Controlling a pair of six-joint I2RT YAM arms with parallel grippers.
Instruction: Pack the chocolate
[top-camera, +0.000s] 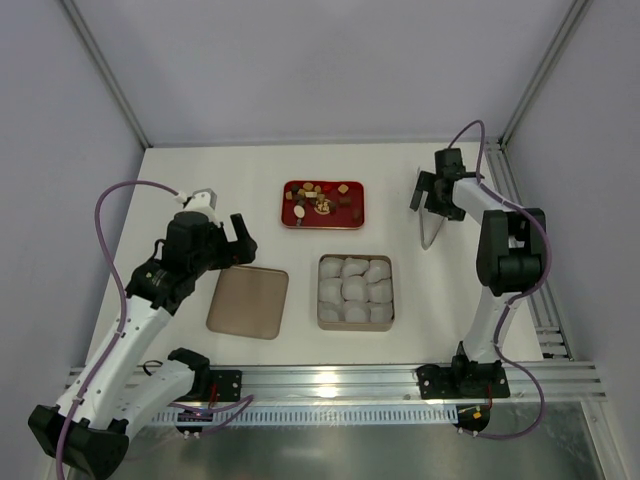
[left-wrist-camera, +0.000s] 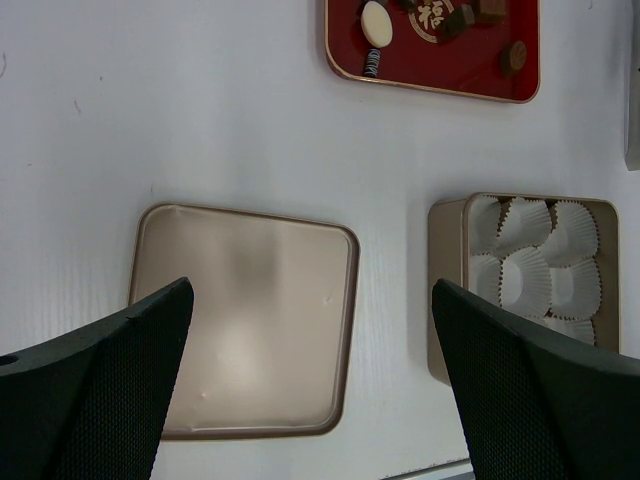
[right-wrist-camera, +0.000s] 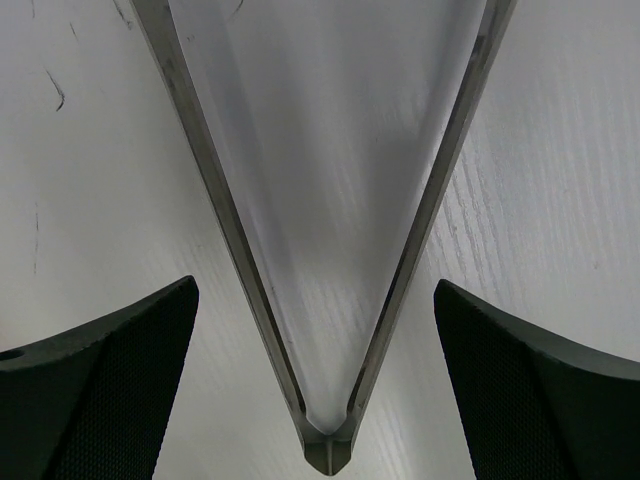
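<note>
Look first at the right gripper (right-wrist-camera: 315, 288): wide open, holding nothing, with a finger on each side of the metal tongs (right-wrist-camera: 225, 230) lying on the white table (top-camera: 200, 180), close to the joined end. Easy to go wrong here: squeeze too hard and squash the tongs shut, or pinch off to one side and send them twisting or skidding away on the smooth top. Hard to tell how high above the tongs, so better to go down slowly. Mind the left gripper (left-wrist-camera: 312, 290) too: also wide open and empty, up over the tan lid (left-wrist-camera: 250, 320) lying flat just beside the open box (left-wrist-camera: 445, 290) of white paper cups (left-wrist-camera: 530, 280). Could bump the lid or nudge the box by dropping low. Find the chocolate (top-camera: 322, 203) in the red tray (top-camera: 290, 215) at the far middle of the table, well apart from both grippers, with none in the cups yet. Small and partly round, so likely to roll or slip out of the tongs, or to tip a soft cup over on landing. All around: a flat white top with a few faint scuffs, plain pale walls on three sides, thin metal posts in the corners, and a metal rail along the near edge by the arm bases.
</note>
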